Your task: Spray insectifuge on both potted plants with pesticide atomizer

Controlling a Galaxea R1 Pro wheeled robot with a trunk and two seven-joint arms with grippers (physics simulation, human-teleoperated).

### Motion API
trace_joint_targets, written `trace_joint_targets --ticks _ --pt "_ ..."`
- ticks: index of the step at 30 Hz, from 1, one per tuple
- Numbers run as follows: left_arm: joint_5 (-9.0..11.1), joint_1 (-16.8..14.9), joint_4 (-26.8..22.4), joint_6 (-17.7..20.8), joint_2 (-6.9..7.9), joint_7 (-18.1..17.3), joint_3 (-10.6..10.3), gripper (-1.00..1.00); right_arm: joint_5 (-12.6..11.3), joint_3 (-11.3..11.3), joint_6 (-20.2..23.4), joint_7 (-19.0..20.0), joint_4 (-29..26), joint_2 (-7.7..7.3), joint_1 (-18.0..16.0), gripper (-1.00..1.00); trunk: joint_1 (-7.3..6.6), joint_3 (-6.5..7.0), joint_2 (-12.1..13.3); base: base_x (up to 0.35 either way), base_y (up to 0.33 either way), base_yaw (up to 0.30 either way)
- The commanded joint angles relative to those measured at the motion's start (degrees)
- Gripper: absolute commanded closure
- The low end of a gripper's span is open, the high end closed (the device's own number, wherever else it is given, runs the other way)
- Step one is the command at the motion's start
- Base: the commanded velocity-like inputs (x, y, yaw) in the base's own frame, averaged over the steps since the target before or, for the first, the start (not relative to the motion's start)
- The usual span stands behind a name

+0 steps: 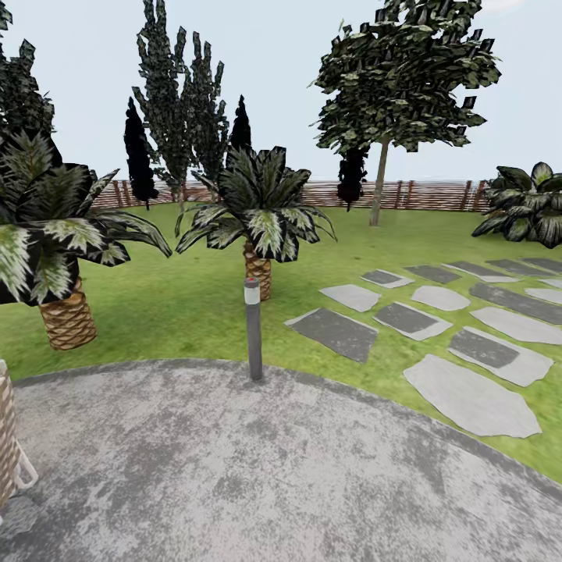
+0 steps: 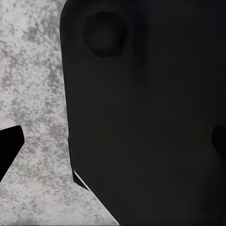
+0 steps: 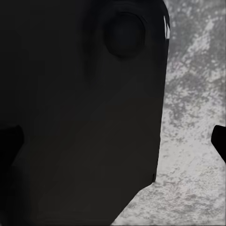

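Nearest is the grey mottled patio (image 1: 257, 476), which takes the whole lower part of the head view. At its left edge stands a piece of woven wicker furniture (image 1: 6, 437) with a white frame, cut by the border. In each wrist view a big black body of the robot (image 2: 146, 117) hangs over the same paving; the left pincer (image 2: 115, 141) and the right pincer (image 3: 115, 141) show only dark fingertips at the two sides, far apart, so both are spread and hold nothing. At the far rim of the patio a short grey lamp post (image 1: 253, 328) stands upright. Behind it the lawn (image 1: 179, 304) begins, with two palms: one at the left (image 1: 55, 234), one just behind the post (image 1: 257, 211). To the right flat stepping stones (image 1: 437, 328) lie in the grass. Further away are tall trees (image 1: 406, 70), a broad-leaved bush (image 1: 527, 203) and the brown slat fence (image 1: 421, 195). I cannot see the atomizer or the potted plants here
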Motion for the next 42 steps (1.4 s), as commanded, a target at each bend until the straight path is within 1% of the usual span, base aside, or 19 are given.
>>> trace_joint_targets --ticks 1,3,6,10,11,15,19,21,29,35,36,39,40,42 --pt "-0.17 0.00 0.09 -0.09 -0.09 -0.09 -0.18 -1.00 0.05 0.11 -0.06 -0.18 -0.33 0.33 0.08 -1.00 0.00 -0.03 -0.02 0.000 0.000 0.000" --pt "-0.14 0.00 0.09 -0.09 -0.09 -0.09 -0.18 -1.00 0.08 0.13 -0.04 -0.18 -0.93 0.81 0.08 -1.00 0.00 -0.03 -0.02 0.000 0.000 0.000" --pt "-0.14 0.00 0.05 -0.09 -0.12 -0.09 -0.18 -1.00 0.08 0.15 -0.04 -0.18 -0.85 0.87 0.08 -1.00 0.00 -0.03 -0.02 0.000 0.000 0.000" --pt "-0.10 0.00 -0.06 -0.09 -0.21 -0.09 -0.19 -1.00 0.16 0.15 -0.06 -0.18 -1.94 2.07 -0.64 -1.00 0.00 -0.03 -0.02 0.000 0.000 0.000" --pt "-0.11 0.00 -0.07 -0.11 -0.20 -0.09 -0.22 -1.00 0.16 0.13 -0.07 -0.18 -2.27 2.16 -0.73 -1.00 0.00 -0.03 -0.02 0.000 0.000 0.000" --pt "-0.27 0.00 -0.13 -0.27 -0.12 -0.09 -0.29 -1.00 0.17 0.03 -0.17 -0.22 -3.44 2.14 -0.85 -1.00 0.00 -0.03 -0.02 0.000 0.000 0.000" --pt "-0.41 -0.13 -0.82 -1.11 -0.01 -0.09 -0.26 -1.00 0.21 0.01 -1.33 -0.32 -4.55 1.61 -0.88 -1.00 0.00 -0.03 -0.02 0.000 0.000 0.000" --pt "-0.55 -0.24 -1.47 -1.75 0.30 -0.09 -0.32 -1.00 0.28 0.00 -1.98 -0.33 -5.20 0.96 -0.88 -1.00 0.00 -0.03 -0.02 0.000 0.000 0.000" --pt "-0.41 -0.71 -4.06 -4.32 2.88 -0.09 -0.04 -1.00 0.19 -0.09 -4.54 -0.35 -7.79 -1.62 -0.88 -1.00 0.00 -0.03 -0.02 0.000 0.000 0.000" --pt "-0.14 -2.66 -6.01 -6.24 4.81 -0.09 -0.04 -1.00 0.18 -0.17 -6.47 -0.35 -9.73 -3.56 -0.94 -1.00 0.00 -0.03 -0.02 0.000 0.000 0.000" --pt "-0.13 -4.92 -10.77 -15.67 4.93 -0.09 -0.02 -1.00 0.16 -0.17 -22.65 -0.35 -21.70 -7.15 -0.95 -1.00 0.00 -0.03 -0.02 0.000 0.000 0.000" --pt "0.02 -7.33 -13.47 -15.57 4.76 0.00 0.05 -1.00 0.10 -0.24 -22.67 -0.35 -25.32 -7.45 -1.53 -1.00 0.00 -0.03 -0.02 0.000 0.000 0.000" --pt "0.02 -8.69 -14.85 -15.74 4.57 -0.01 -0.02 -1.00 0.08 -0.29 -22.67 -0.35 -26.60 -7.50 -2.52 -1.00 0.00 -0.03 -0.02 0.000 0.000 0.000" --pt "-0.03 -9.90 -16.04 -16.05 4.46 0.04 -0.05 -1.00 0.13 -0.32 -22.66 -0.35 -27.19 -7.53 -4.10 -1.00 0.00 -0.03 -0.02 0.000 0.000 0.000"
